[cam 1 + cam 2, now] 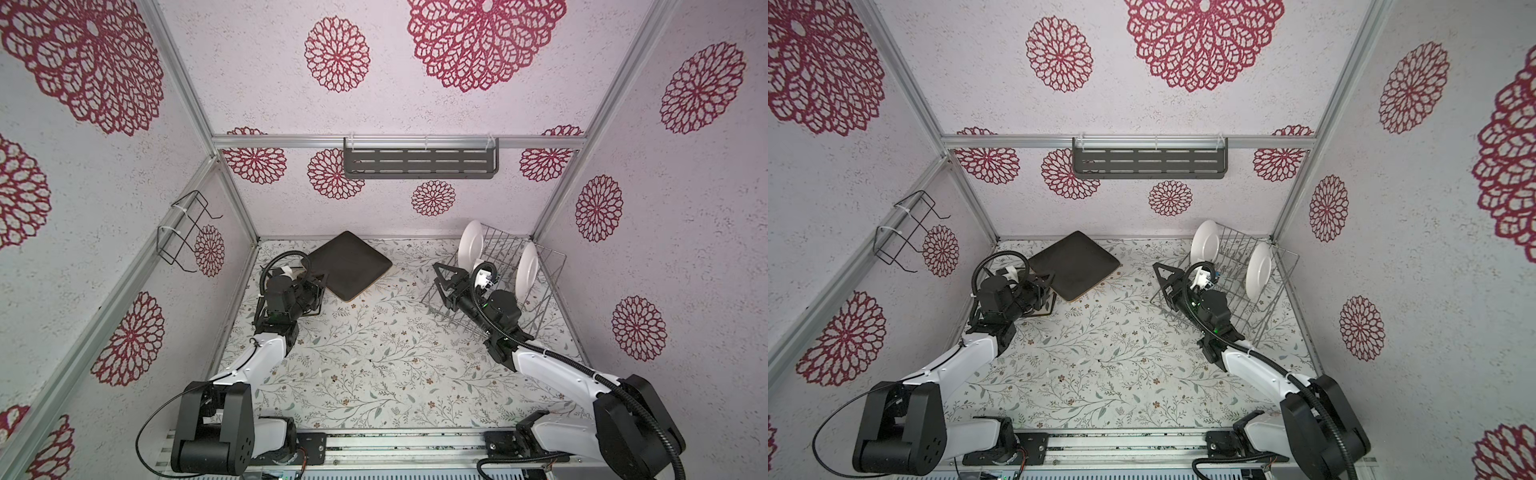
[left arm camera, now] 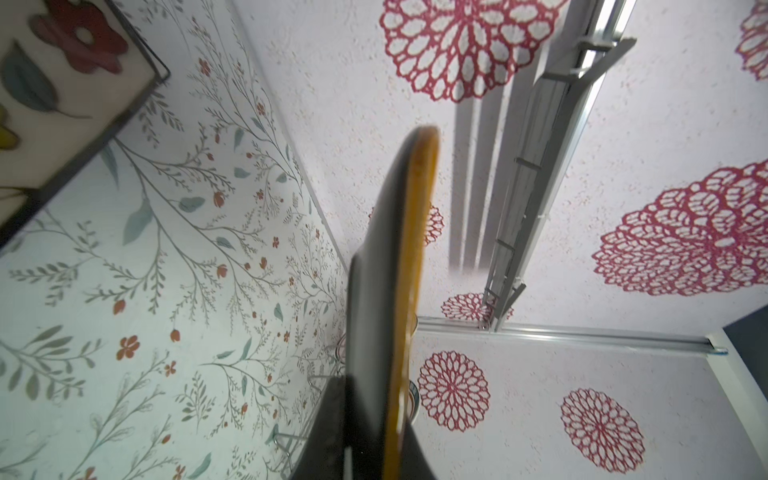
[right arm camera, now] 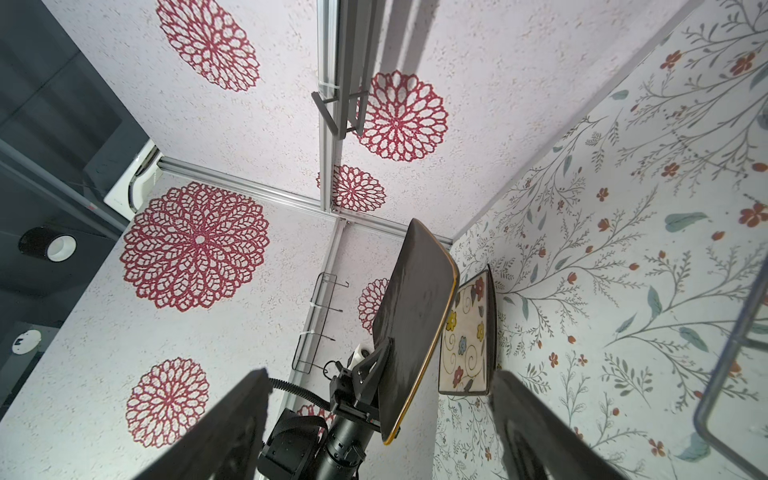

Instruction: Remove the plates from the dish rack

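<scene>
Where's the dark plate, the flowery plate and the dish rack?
dark plate (image 1: 351, 266), in a top view, middle of its dark back.
flowery plate (image 3: 465, 336), right wrist view, its cream face.
dish rack (image 1: 500, 245), in a top view, its back wire wall.

Silver wire-grid dish rack (image 1: 503, 253) with upright prongs and raised sides: stands at 2 o'clock on the table.

2 plates stand on edge in it, well apart. The far round white plate (image 1: 471, 245) is at the rack's far-left corner, and the near round white plate (image 1: 527, 270) is toward its right side.

Square dark-backed plate with ochre edge (image 1: 351, 266): at 11 o'clock, off the table, tilted, dark back uppermost, 1 side clamped in the left gripper (image 1: 316, 277).

Square cream flowered plate with dark rim (image 3: 465, 332): lies flat, face up, at 10 o'clock. It is largely hidden in both top views.
</scene>
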You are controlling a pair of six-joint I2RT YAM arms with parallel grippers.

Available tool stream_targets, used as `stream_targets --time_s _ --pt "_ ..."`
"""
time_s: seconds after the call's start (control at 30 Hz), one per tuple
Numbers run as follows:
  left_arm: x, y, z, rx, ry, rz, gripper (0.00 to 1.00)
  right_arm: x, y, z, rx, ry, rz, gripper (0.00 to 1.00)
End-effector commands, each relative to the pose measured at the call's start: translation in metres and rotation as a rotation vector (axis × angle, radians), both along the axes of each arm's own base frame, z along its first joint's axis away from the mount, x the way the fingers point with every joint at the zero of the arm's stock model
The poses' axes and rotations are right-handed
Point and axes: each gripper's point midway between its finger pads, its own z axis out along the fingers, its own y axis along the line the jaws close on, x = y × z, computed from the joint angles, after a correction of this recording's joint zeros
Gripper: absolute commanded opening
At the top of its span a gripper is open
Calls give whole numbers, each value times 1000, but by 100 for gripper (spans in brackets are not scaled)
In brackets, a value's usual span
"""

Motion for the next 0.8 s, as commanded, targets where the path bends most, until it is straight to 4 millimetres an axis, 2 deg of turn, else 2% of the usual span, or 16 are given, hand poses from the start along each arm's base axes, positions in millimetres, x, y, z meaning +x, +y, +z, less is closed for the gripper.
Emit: stream_targets --time_s 0.0,0.13,0.4,0.53,0.77 --pt "12 28 55 -4 -195 142 0 -3 -4 20 -42 -55 -11 86" --pt "13 48 42 11 -174 239 0 -2 -8 8 -119 -25 -44 86" --pt "14 74 23 -7 -144 377 0 -3 9 -15 -329 -3 -15 86" --pt "6 90 9 13 -116 465 0 -1 20 -24 -388 -2 22 86" --pt "-12 114 -4 43 -79 582 0 5 44 -35 -409 9 94 86"
